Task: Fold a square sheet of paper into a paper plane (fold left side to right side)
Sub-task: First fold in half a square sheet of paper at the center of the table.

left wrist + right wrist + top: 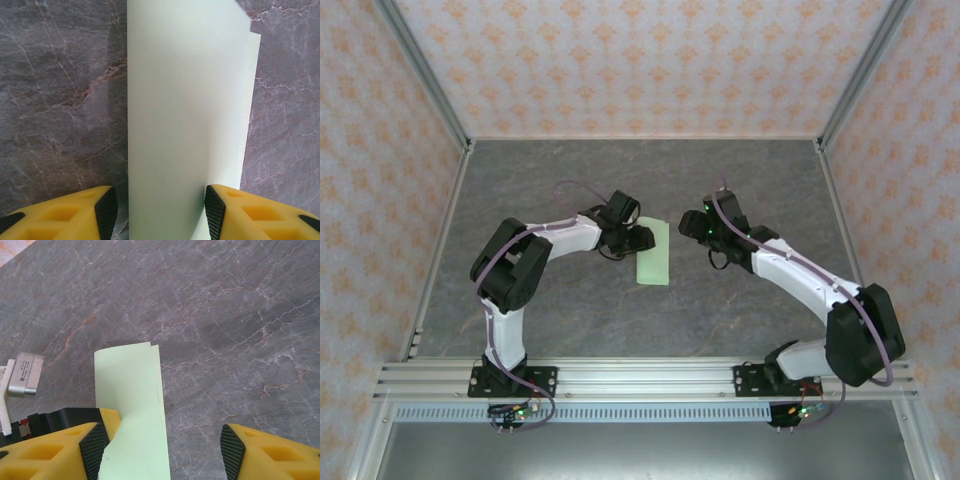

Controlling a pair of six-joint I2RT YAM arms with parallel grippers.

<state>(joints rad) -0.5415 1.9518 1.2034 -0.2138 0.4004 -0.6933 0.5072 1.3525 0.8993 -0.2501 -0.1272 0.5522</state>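
Sheet [656,262]. Pale green, folded in two into a narrow strip. Lies at the middle of the surface [550,190], long edges running near to far, between the two sets of fingers. Shows a thin step at one corner in the left wrist view, upper layer just short of the lower.

Left fingers [638,238]. Open, gripping nothing. Stand at the left edge of the sheet; touching it or hovering: cannot tell. Straddle the strip in the left wrist view, one yellow finger with a black pad on each side of its width, a thin dark gap at one side, the other pad right at the paper's edge.

Right fingers [692,228]. Open wide, gripping nothing. Stand just right of the sheet, near its far half. Show in the right wrist view with one finger beside a bowed stretch of the strip's edge, contact there not clear, and the other finger well apart over bare surface.

Surface. Grey, marbled, walled on three sides with orange-patterned panels [640,60].
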